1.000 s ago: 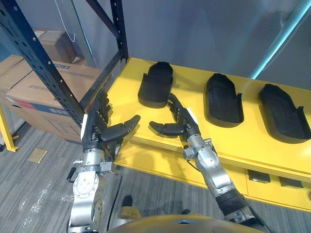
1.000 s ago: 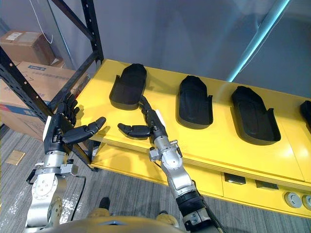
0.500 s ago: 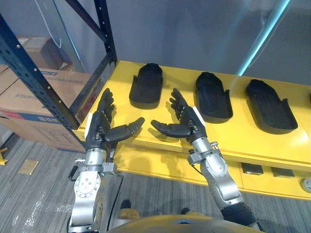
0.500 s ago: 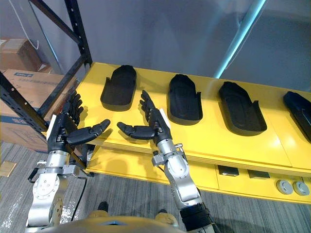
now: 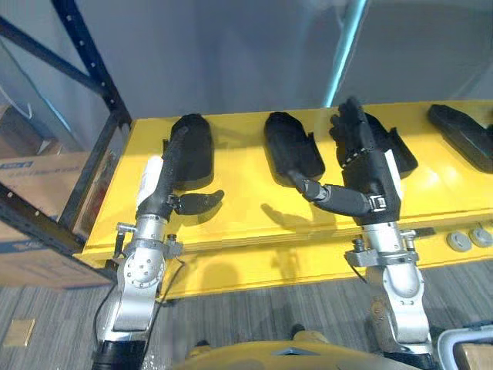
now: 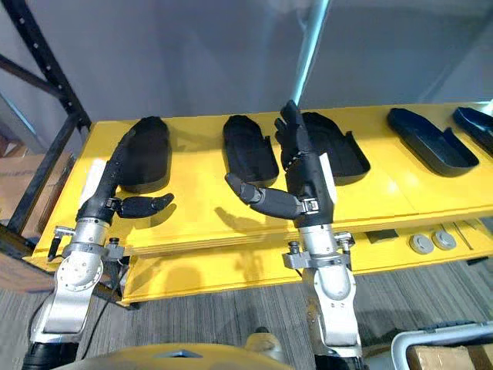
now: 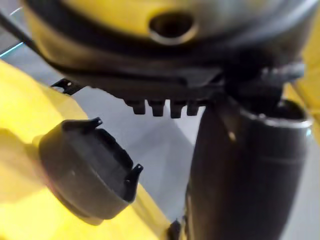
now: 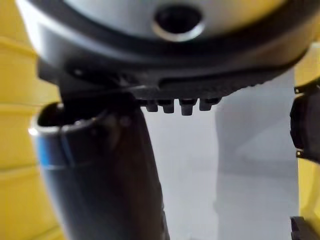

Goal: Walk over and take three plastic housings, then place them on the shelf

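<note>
Fingers (image 5: 174, 153) on your left hand (image 5: 158, 193) are stretched out straight and close together, with the thumb held out to the side, and they grip nothing. They run along the left edge of the leftmost black plastic housing (image 5: 196, 150), left of frame centre. You cannot tell from the head views whether they touch it. Your left wrist view shows that housing just past the fingertips, lying on yellow.

Your right hand (image 5: 373, 181), centre right of the frame, is spread wide with its fingers (image 5: 353, 127) fanned upward and the thumb pointing left, and it holds nothing. It stands in front of the third black housing (image 5: 404, 154) and covers much of it.

Between the two hands lies the second black housing (image 5: 293, 146), apart from both. A fourth black housing (image 5: 462, 139) sits at the upper right. All four rest in a row on the long yellow workbench top (image 5: 246, 220).

Two round grey discs (image 5: 461, 240) lie on the bench's lower ledge at the right edge. A dark blue metal rack upright (image 5: 92, 62) rises at the upper left, with a brown cardboard box (image 5: 31, 181) below it.
</note>
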